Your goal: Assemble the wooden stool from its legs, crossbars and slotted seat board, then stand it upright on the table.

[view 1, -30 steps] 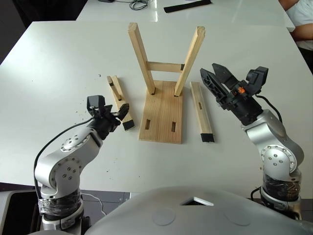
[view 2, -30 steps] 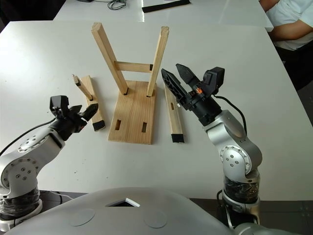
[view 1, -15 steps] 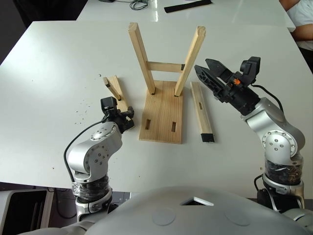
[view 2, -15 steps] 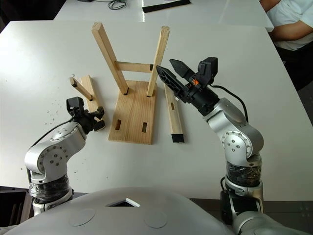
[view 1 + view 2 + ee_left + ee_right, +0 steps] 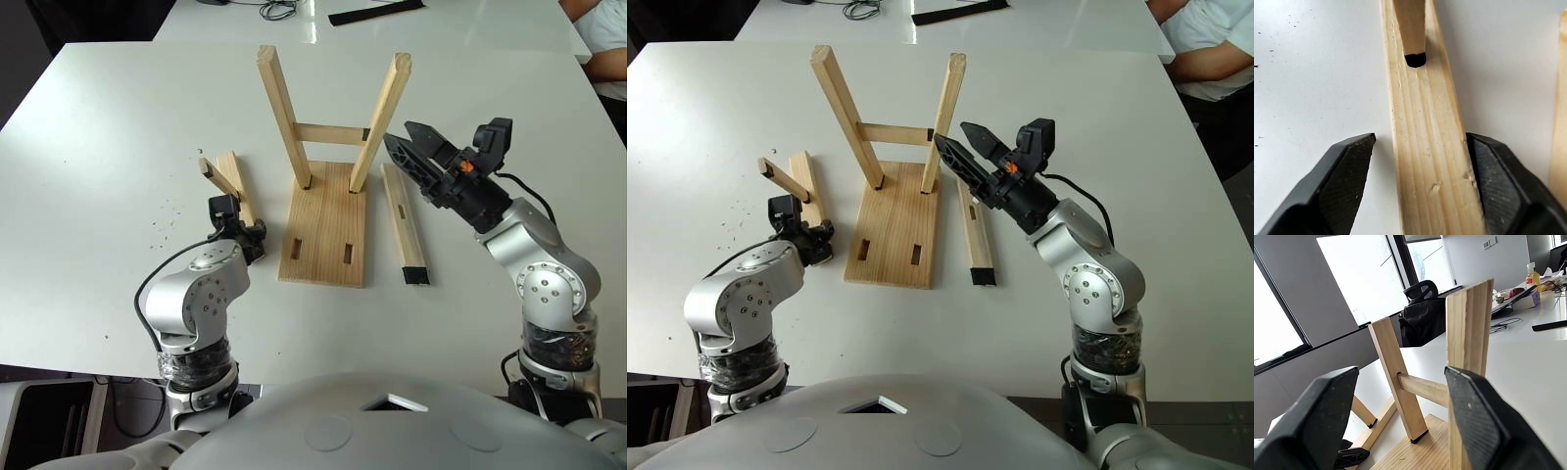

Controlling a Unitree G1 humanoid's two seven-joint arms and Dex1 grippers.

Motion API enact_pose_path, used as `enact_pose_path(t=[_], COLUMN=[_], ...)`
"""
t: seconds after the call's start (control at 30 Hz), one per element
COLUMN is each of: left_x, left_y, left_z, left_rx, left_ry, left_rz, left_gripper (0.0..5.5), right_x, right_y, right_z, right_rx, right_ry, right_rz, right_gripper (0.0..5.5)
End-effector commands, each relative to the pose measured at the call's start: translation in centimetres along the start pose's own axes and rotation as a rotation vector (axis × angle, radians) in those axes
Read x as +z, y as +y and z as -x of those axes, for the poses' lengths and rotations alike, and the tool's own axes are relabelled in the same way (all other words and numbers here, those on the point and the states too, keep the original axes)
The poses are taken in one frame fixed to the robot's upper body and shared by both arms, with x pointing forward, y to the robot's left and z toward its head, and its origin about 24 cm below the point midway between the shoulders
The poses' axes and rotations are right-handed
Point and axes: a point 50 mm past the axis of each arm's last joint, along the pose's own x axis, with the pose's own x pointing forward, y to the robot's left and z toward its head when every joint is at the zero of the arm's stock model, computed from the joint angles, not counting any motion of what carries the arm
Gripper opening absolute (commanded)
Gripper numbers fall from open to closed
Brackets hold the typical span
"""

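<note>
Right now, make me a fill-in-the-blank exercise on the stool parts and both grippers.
1. The seat board lies flat with ____ legs standing in its far slots.
2. One ____ joins those legs.
3. The left gripper is ____ around a loose leg.
4. The right gripper is open near the standing leg on the robot's ____ side.
Missing words: two; crossbar; open; right.

Count: legs 4 (image 5: 284, 116) (image 5: 380, 119) (image 5: 403, 221) (image 5: 236, 182) | crossbars 2 (image 5: 331, 133) (image 5: 220, 177) | seat board 1 (image 5: 324, 235) | grippers 2 (image 5: 1420, 139) (image 5: 399, 134) | total wooden parts 7
</note>
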Motion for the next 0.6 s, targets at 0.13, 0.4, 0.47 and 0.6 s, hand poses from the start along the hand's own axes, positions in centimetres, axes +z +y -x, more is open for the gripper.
enact_pose_path(t=[0.13, 0.4, 0.47, 0.6], left_x=[-1.1, -0.6, 1.3, 7.1], left_y=[2.2, 4.7, 4.8, 5.8], left_z=[-0.3, -0.6, -1.0, -1.7], left_rx=[-0.001, -0.022, -0.042, -0.006], left_ry=[0.143, 0.152, 0.070, -0.216], left_rz=[-0.121, -0.114, -0.044, 0.181], left_gripper=[2.17, 2.05, 2.05, 2.04], right_x=[-0.7, -1.1, -1.1, 0.4], right_y=[0.9, 1.0, 0.7, -1.8], right_z=[0.1, -0.3, -0.3, -1.4], right_rx=[-0.051, -0.082, -0.122, -0.224], right_ry=[-0.053, -0.095, -0.113, -0.125], right_rz=[-0.010, -0.011, 0.006, 0.079], right_gripper=[3.23, 3.23, 3.23, 3.23])
